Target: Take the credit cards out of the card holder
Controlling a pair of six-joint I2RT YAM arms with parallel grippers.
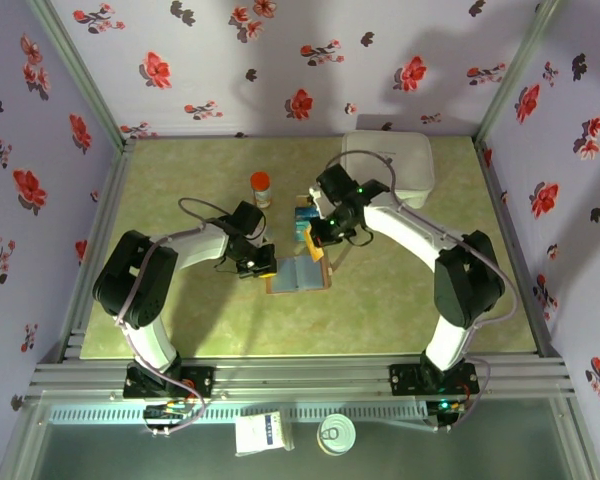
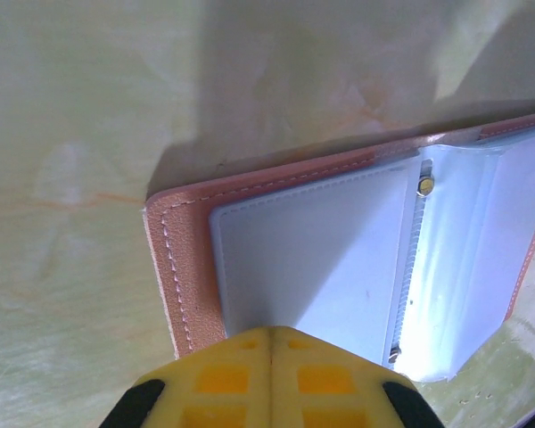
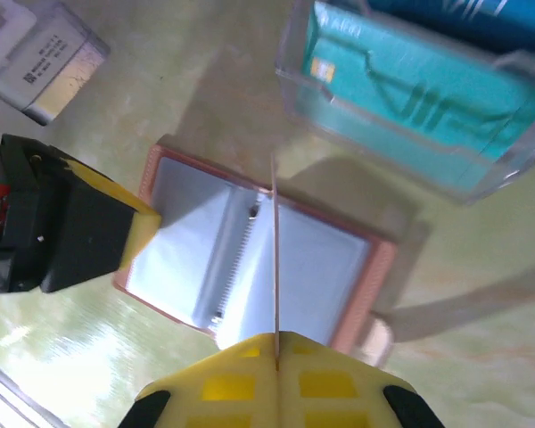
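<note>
Right gripper (image 3: 276, 352): jaws shut flat on the orange-yellow card (image 3: 275, 259). From my right wrist I see the card edge-on, a thin line running out from the seam between the fingertips. It hangs over the spine of the card holder (image 3: 187, 241). I cannot tell whether its far end sits in a pocket or is free.

Left gripper (image 2: 269, 343): jaws closed with nothing between them, tips pressing down on the holder's left page near the stitched brown edge.

Card holder: lies open on the green table (image 1: 400, 300) between my two arms, grey-blue pockets up.

Teal credit cards (image 3: 401, 94): stacked in a clear box (image 3: 290, 76) just beyond the holder. White case (image 1: 390, 165) and an orange-capped bottle (image 1: 261, 187) stand farther back.

Risks, as I judge them:
- My pinch is on a thin, slick card. A sideways tug could twist it out of the jaws.
- If the card drags in its sleeve, the holder may lift or slide. My left tips hold only one edge and could skid off the plastic.
- The free right page may flip shut over the pockets.
- The clear box is close, so a wide swing could clip it.
</note>
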